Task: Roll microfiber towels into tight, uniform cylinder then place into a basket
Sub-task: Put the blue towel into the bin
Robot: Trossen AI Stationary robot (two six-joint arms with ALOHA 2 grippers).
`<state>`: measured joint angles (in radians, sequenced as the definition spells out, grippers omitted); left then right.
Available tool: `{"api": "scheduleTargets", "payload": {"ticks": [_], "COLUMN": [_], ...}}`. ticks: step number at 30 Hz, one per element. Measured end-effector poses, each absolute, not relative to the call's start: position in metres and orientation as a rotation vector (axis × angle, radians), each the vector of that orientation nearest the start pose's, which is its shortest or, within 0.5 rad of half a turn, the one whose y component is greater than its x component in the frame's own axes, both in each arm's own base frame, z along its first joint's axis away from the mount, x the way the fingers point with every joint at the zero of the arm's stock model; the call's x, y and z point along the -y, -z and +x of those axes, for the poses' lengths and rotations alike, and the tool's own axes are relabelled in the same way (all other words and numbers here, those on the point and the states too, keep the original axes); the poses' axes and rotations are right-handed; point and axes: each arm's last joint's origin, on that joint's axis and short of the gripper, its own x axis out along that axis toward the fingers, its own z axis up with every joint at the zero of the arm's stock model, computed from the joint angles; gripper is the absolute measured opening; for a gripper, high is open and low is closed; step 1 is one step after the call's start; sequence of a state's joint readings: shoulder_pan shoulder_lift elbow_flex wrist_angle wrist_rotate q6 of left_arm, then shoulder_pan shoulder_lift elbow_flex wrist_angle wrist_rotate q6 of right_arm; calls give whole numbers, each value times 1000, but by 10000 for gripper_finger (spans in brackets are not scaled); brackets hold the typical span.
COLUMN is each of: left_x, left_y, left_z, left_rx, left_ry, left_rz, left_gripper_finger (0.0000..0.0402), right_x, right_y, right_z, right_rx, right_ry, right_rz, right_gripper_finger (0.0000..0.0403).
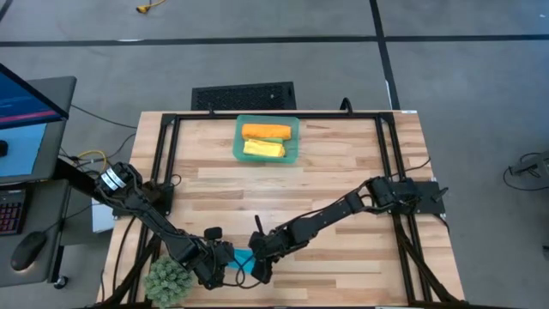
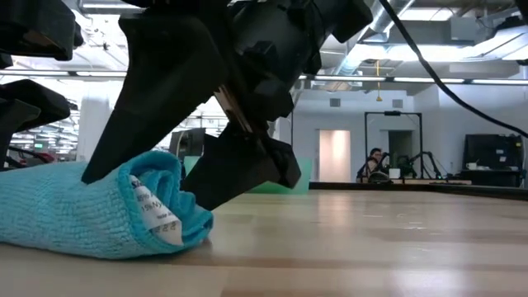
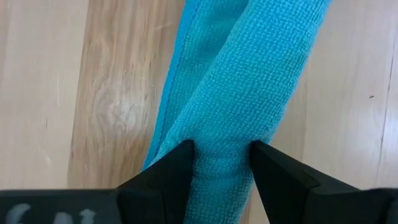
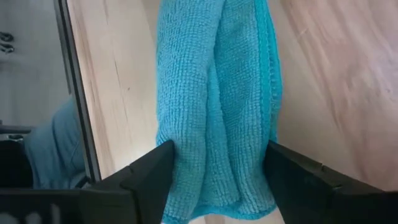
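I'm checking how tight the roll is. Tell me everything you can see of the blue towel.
The blue towel is bright turquoise microfiber with a nubby weave, rolled into a loose, soft cylinder lying on the wooden table near its front edge. A white care tag shows at one end. The left gripper and right gripper each clamp it between their jaws; a stitched hem runs along one side.

Spiky green plant ball, keyboard, mouse.
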<state>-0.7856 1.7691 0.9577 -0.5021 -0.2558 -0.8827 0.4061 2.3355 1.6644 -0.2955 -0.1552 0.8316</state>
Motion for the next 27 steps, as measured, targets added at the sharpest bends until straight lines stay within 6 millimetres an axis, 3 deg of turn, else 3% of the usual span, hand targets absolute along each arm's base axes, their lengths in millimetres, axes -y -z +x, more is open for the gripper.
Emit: {"api": "scheduleTargets", "payload": {"ticks": [13,20,27], "left_x": [213,215,225], "left_y": [-134,-144,-162], "left_z": [224,224,217], "left_rx": [-1194,-1191,-1245], "left_ry": [-67,-37,-35], "left_rz": [-67,-34,68], "left_gripper_finger": [157,157,157], "right_x": [-197,-197,-197], "right_y": [-107,-107,-107], "right_z": [444,444,444], "right_rx": [-1133,-1135,-1135], "right_ry": [-133,-131,-131], "right_rz": [590,587,581], "right_gripper_finger": [21,35,19]}}
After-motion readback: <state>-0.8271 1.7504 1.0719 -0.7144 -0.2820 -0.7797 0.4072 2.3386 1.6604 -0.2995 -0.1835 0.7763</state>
